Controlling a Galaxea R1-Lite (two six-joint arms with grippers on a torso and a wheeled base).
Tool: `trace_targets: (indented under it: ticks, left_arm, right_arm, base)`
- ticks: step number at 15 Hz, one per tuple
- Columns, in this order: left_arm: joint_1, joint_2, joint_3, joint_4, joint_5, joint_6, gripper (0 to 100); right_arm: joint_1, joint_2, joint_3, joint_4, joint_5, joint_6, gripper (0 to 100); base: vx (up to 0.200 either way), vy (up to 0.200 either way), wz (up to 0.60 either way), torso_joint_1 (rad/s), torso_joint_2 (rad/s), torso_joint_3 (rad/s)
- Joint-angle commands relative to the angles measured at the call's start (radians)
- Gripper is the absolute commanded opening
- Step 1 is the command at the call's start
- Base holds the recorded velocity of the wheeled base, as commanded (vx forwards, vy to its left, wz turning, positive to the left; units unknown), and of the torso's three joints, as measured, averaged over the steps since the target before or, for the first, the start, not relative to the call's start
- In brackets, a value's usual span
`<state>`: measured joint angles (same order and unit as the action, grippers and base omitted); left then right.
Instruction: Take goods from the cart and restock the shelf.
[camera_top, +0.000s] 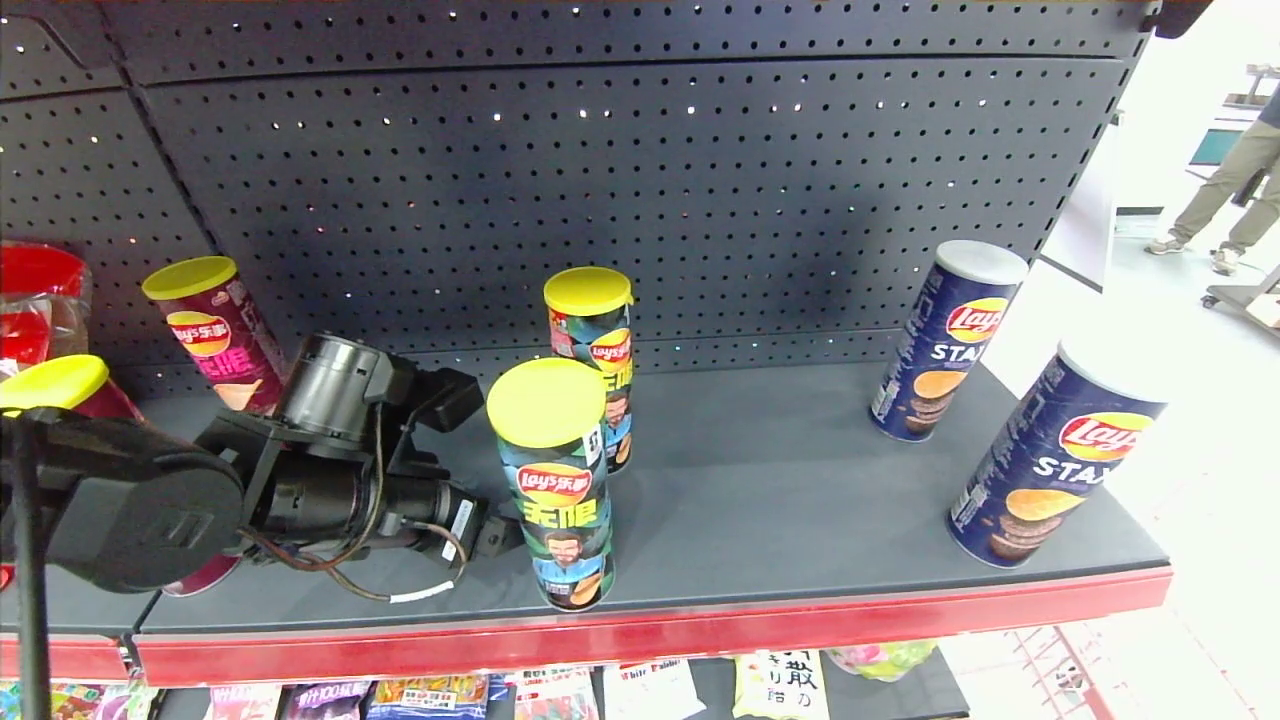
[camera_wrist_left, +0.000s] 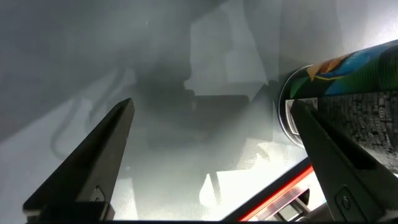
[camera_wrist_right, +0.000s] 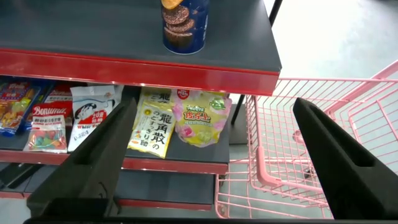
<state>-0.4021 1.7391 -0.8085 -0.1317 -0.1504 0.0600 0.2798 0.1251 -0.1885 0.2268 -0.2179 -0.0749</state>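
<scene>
Tool (camera_wrist_left: 210, 103) on left arm gapes wide just beside green can (camera_top: 560, 490).

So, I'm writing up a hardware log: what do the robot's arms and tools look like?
The left arm is black, with a grey metal cylinder at one joint and thin dark and white cables looping beneath. The left tool and right tool both have flat, tapering black fingers.

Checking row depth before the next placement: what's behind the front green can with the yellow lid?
A second green can with a yellow lid stands upright behind the front green can, then the pegboard back panel. The front can covers part of its lower body.
</scene>
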Motion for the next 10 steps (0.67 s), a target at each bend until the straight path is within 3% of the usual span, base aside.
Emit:
trace_targets:
  ticks: [1, 10]
  left_arm:
    - [-0.001, 0.000, 0.000, 0.000, -0.001, 0.000, 100]
    - [-0.014, -0.006, 0.003, 0.000, 0.003, -0.002, 100]
  right_arm:
    - [0.001, 0.004, 0.000, 0.000, 0.000, 0.000, 100]
    - [-0.001, 0.004, 0.006, 0.000, -0.001, 0.000, 100]
  base:
    - [0.000, 0.000, 0.00, 0.000, 0.00, 0.000]
    - [0.000, 0.000, 0.00, 0.000, 0.00, 0.000]
